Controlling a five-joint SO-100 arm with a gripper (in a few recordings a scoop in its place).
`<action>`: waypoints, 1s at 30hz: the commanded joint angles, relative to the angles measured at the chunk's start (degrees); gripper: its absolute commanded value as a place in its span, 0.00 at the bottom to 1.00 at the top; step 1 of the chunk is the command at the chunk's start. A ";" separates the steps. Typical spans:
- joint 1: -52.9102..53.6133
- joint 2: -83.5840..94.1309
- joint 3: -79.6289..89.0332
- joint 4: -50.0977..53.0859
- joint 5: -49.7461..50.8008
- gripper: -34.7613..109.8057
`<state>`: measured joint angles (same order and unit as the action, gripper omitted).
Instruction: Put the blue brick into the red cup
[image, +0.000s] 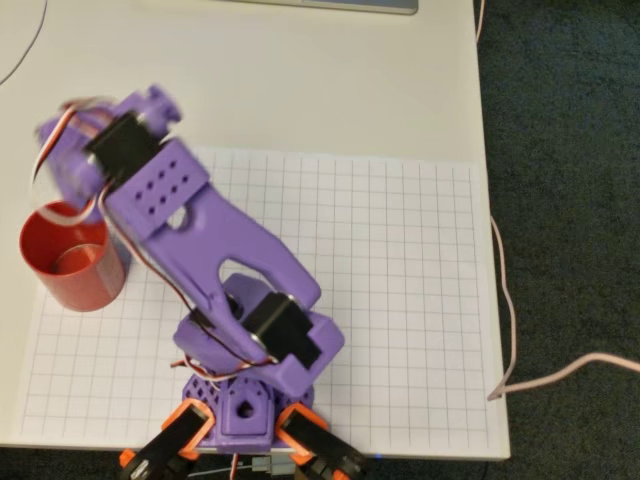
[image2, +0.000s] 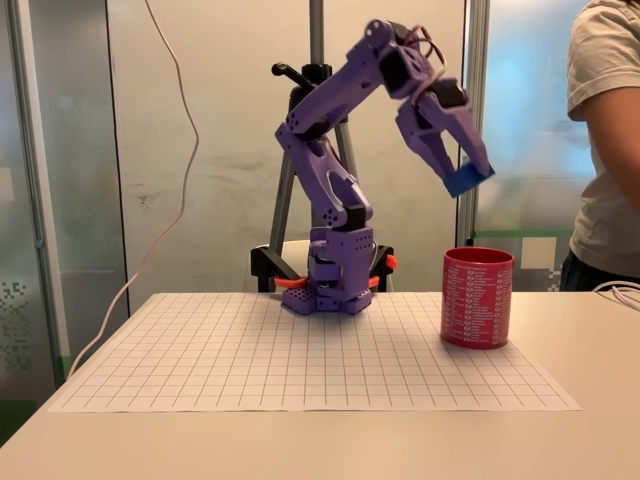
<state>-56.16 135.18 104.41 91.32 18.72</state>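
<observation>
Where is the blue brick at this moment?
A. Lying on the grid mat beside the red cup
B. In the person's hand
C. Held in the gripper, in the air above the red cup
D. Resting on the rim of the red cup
C: in the fixed view the gripper is shut on the blue brick, in the air above the red cup.

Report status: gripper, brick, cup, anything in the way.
Gripper shut on brick, raised above cup. Cup upright at the grid mat's edge. Path down looks clear; a person stands behind the table.
</observation>
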 joint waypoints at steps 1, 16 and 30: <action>-5.54 2.46 5.62 -1.76 1.49 0.24; -10.20 -1.58 10.46 -4.66 2.20 0.24; -6.33 -2.37 8.17 -8.26 3.87 0.24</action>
<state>-62.67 130.69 115.58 83.58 21.80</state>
